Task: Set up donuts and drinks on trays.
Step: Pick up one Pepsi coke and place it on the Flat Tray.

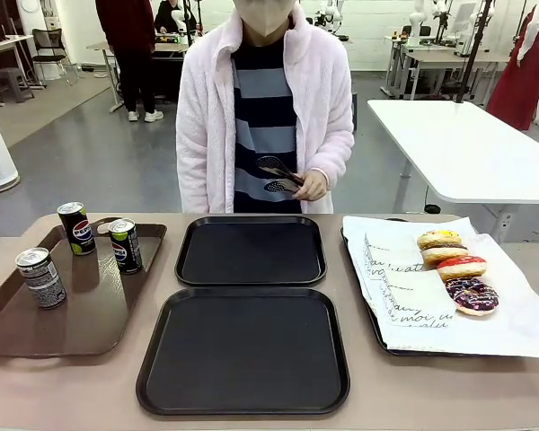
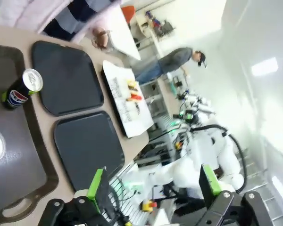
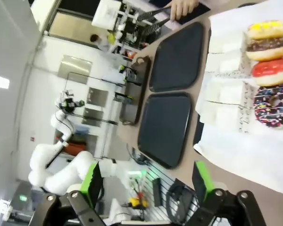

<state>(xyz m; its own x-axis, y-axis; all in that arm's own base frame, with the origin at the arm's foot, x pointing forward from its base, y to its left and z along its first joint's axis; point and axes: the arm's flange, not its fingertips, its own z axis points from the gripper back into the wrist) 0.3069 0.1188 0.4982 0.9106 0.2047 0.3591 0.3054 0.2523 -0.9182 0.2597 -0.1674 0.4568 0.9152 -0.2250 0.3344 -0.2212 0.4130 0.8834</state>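
Black and bare, the far tray (image 1: 251,251) and the near tray (image 1: 244,350) hold nothing, so by my reading the setup has not begun. The left hand (image 2: 151,190) hangs spread wide and empty. Ahead of it, on the brown handled tray (image 1: 90,314), stand a grey-patterned can (image 1: 41,277), a Pepsi can (image 1: 75,227) and a second Pepsi can (image 1: 125,245). The right hand (image 3: 148,188) is likewise spread and empty. Four donuts (image 3: 271,70) lie ahead of it on white paper (image 1: 404,296). Beyond both hands, the person's hand (image 1: 310,186) holds tongs (image 1: 278,175). Every donut and can remains to be placed.

Grey floor (image 1: 90,171), white table (image 1: 467,148), black chair (image 1: 49,45)
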